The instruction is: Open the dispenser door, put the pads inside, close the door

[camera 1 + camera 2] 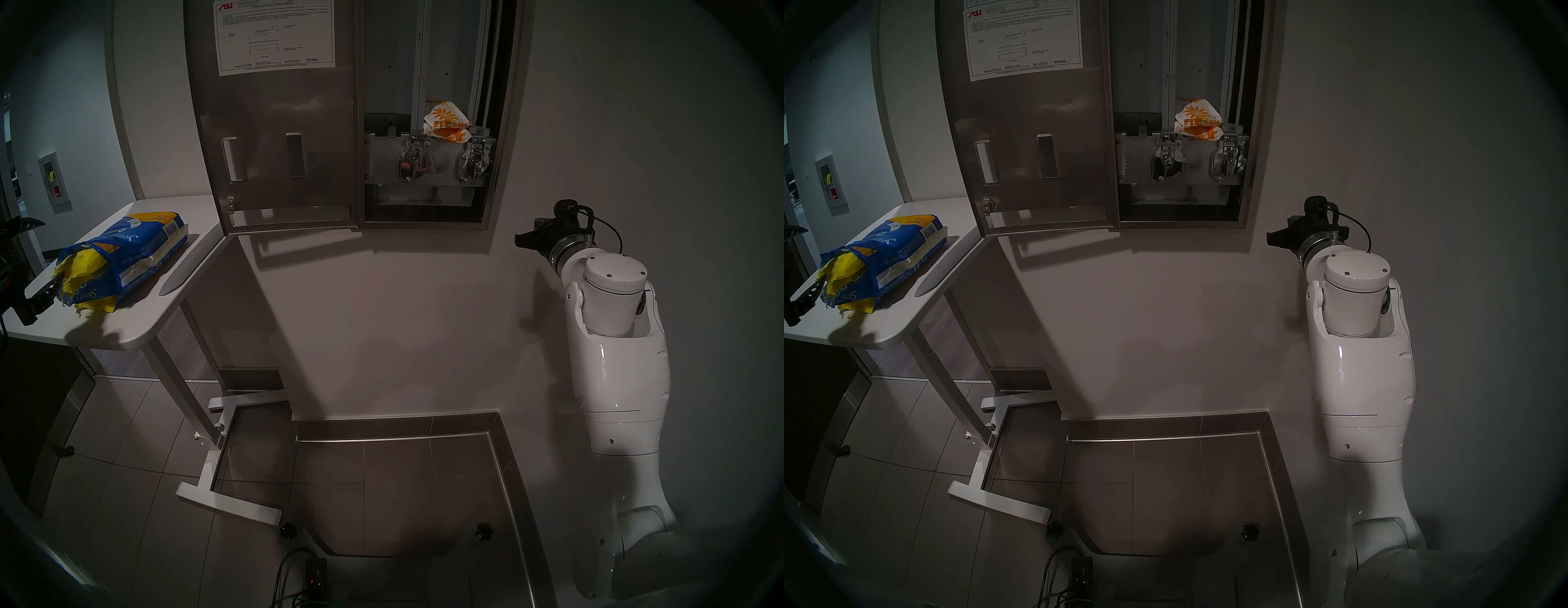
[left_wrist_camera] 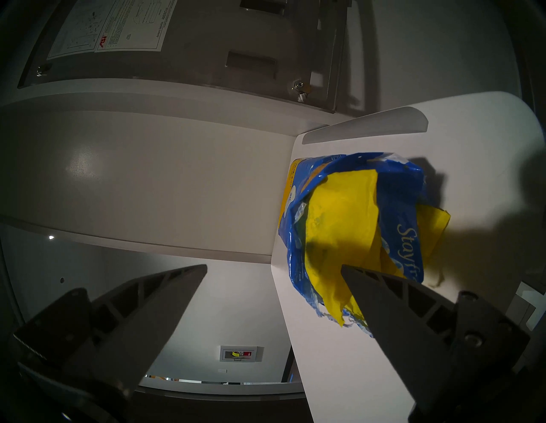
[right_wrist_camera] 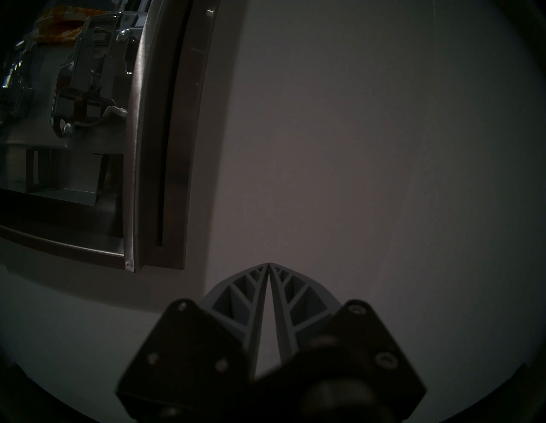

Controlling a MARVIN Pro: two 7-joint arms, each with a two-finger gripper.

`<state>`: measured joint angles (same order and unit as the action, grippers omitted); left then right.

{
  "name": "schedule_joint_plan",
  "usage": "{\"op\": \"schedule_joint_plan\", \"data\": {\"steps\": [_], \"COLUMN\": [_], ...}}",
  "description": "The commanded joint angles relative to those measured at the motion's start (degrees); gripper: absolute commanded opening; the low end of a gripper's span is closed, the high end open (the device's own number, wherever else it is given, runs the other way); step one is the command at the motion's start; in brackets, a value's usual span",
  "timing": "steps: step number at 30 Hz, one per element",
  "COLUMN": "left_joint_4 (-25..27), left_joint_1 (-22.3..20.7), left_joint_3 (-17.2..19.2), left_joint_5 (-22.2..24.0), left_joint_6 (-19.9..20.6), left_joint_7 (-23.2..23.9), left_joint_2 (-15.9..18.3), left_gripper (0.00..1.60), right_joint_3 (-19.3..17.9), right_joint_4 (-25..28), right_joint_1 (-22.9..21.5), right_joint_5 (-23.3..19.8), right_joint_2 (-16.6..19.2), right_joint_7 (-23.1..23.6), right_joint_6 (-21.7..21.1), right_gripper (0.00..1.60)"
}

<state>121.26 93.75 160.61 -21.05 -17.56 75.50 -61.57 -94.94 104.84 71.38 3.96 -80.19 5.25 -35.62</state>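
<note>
Progress entry: dispenser door (image 1: 275,140) is swung open. Pads (image 2: 339,224) are lodged in the blue bag (image 1: 127,254) on the bench (image 1: 127,327), none loaded. Left claw (image 2: 274,268) is spread at the bag mouth; right claw (image 3: 269,264) is pressed together, empty. Loading and closing are outstanding.

head pair: high, facing wall, both show dispenser door (image 1: 271,140) | wrists: close, left over table (image 2: 369,369), right at wall

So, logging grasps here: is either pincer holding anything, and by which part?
Nothing held: left pincer gapes before the yellow pads; right pincer is shut, empty.
</note>
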Motion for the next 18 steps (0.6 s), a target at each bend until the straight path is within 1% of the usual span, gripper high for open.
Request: {"op": "schedule_joint_plan", "data": {"steps": [1, 3, 7, 10, 13, 18], "left_joint_4": [0.63, 0.09, -1.22, -2.38, -3.55, -3.93], "left_joint_1": [0.8, 0.83, -0.03, -1.31, -2.45, -2.81], "left_joint_3": [1.77, 1.65, 0.37, -1.17, -3.02, -4.22], "left_joint_5": [0.75, 0.01, -2.24, -4.24, -6.44, -7.82], "left_joint_6": [-0.74, -1.25, -2.08, -2.74, -2.57, -2.64], "left_joint_7": [0.92, 0.73, -1.1, -3.66, -5.81, -7.15], "left_joint_2": [-0.44, -0.35, -0.35, -0.62, -0.33, -0.65], "left_gripper": [1.6, 1.6, 1.6, 1.6, 1.6, 1.6], "right_joint_3": [0.0, 0.0, 0.01, 0.02, 0.02, 0.03], "right_joint_4": [0.74, 0.74, 0.74, 0.74, 0.74, 0.74], "right_joint_1": [-0.54, -0.54, -0.54, -0.54, -0.54, -0.54], "right_joint_5": [-0.11, -0.12, -0.13, -0.14, -0.16, -0.18], "right_joint_2": [0.04, 0.05, 0.06, 0.06, 0.08, 0.09], "right_joint_7": [0.12, 0.11, 0.1, 0.08, 0.07, 0.06], "right_joint_6": [0.22, 0.22, 0.22, 0.22, 0.22, 0.22], "right_gripper": [0.51, 0.51, 0.51, 0.51, 0.51, 0.51]}}
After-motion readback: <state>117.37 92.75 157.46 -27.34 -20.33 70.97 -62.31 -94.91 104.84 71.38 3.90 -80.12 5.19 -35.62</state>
